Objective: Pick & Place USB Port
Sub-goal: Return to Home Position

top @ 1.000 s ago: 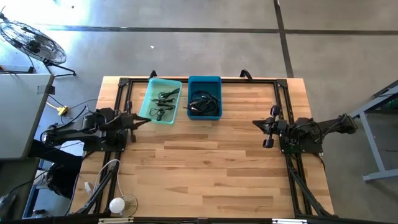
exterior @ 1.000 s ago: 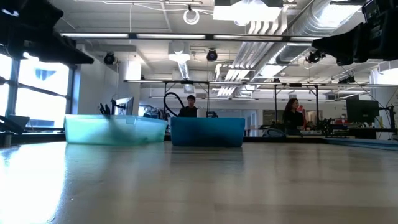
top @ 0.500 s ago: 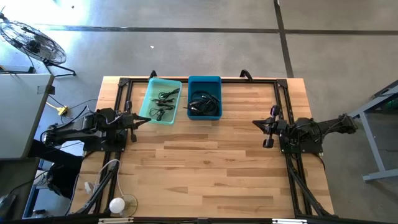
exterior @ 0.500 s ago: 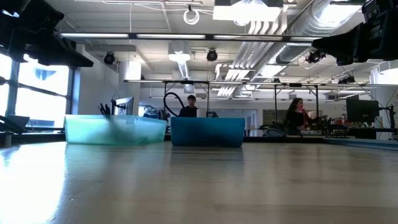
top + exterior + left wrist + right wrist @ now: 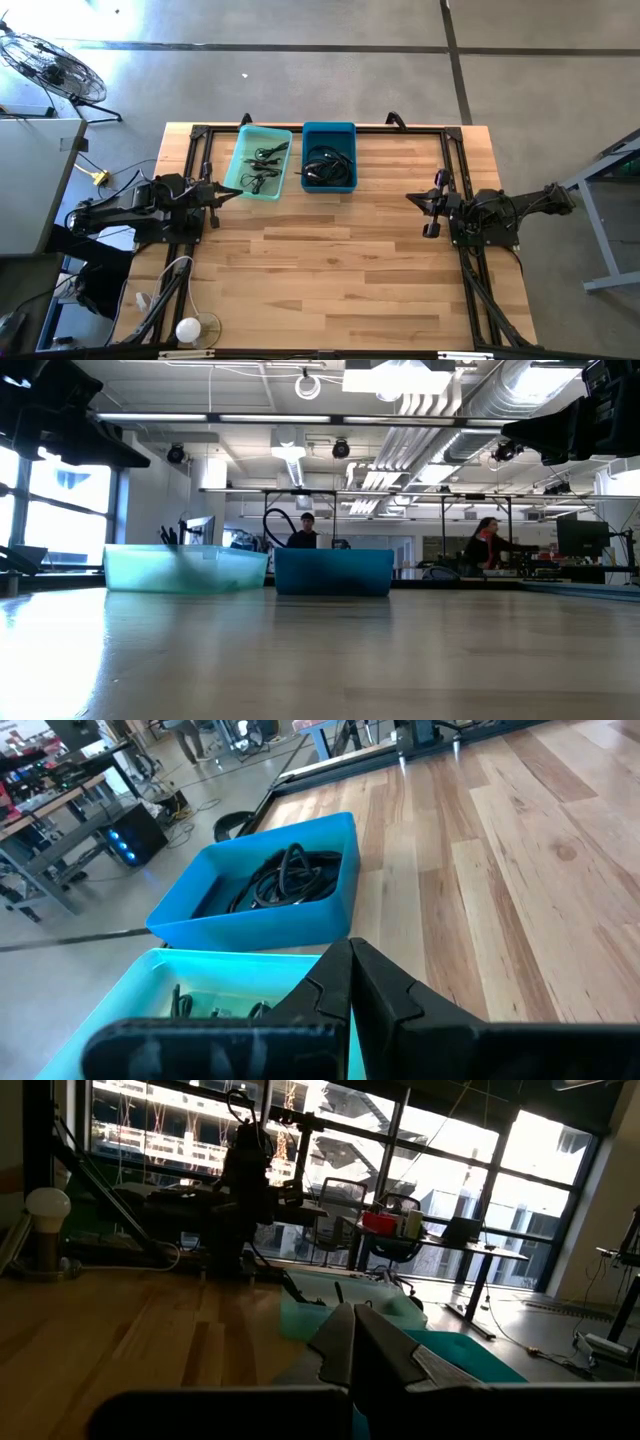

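Observation:
Two bins stand side by side at the table's far edge. The light teal bin [image 5: 258,162] [image 5: 190,995] [image 5: 185,568] holds a few small black cables [image 5: 262,168]. The darker blue bin [image 5: 329,157] [image 5: 258,905] [image 5: 333,571] holds a coil of thicker black cable [image 5: 288,880]. My left gripper [image 5: 232,192] [image 5: 350,946] is shut and hovers level just short of the teal bin's near left corner, touching nothing. My right gripper [image 5: 412,198] [image 5: 353,1308] is shut and waits at the table's right side, pointing toward the left.
A black frame rail [image 5: 320,128] runs along the table's far edge and down both sides. A white bulb-shaped object [image 5: 190,328] sits at the near left corner. Bare wood [image 5: 330,270] spreads between the arms and toward the near edge. People show in the room beyond [image 5: 485,540].

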